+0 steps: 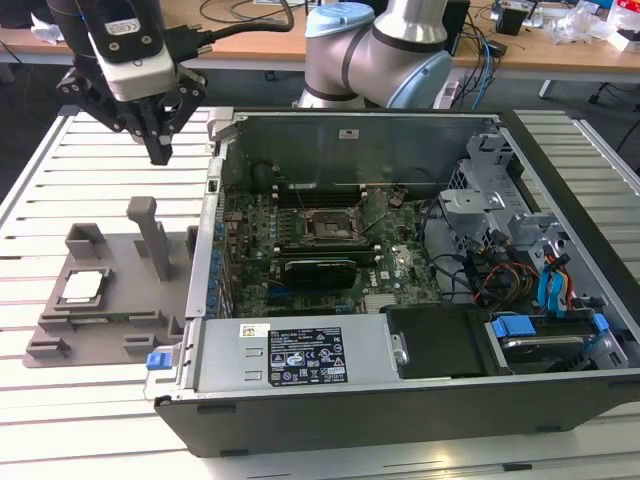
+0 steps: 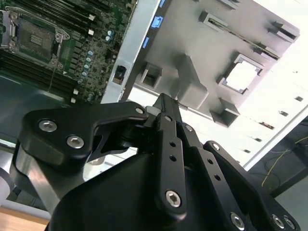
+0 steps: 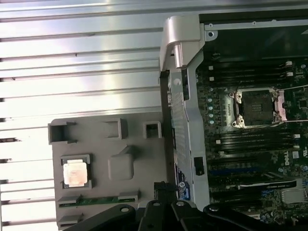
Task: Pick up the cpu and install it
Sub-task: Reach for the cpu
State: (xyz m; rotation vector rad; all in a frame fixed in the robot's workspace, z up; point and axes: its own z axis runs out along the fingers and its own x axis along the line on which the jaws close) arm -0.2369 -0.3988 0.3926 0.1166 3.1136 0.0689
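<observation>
The cpu [image 1: 83, 286] is a small silver square lying flat in a recess of the grey plastic tray [image 1: 125, 305] at the exterior view's left; it also shows in both wrist views [image 2: 242, 77] [image 3: 75, 173]. My gripper [image 1: 160, 152] hangs high above the slatted table, behind the tray and beside the computer case's left wall. Its fingers [image 2: 164, 103] are shut together with nothing between them. The empty motherboard socket [image 1: 328, 226] lies open inside the case, also seen in both wrist views [image 2: 33, 36] [image 3: 257, 107].
The open computer case [image 1: 400, 350] lies on the slatted white table [image 1: 40, 190]. A tall grey post [image 1: 150, 235] rises from the tray. Drive bays and cables [image 1: 530, 270] crowd the case's right side. The arm's base [image 1: 380, 50] stands behind the case.
</observation>
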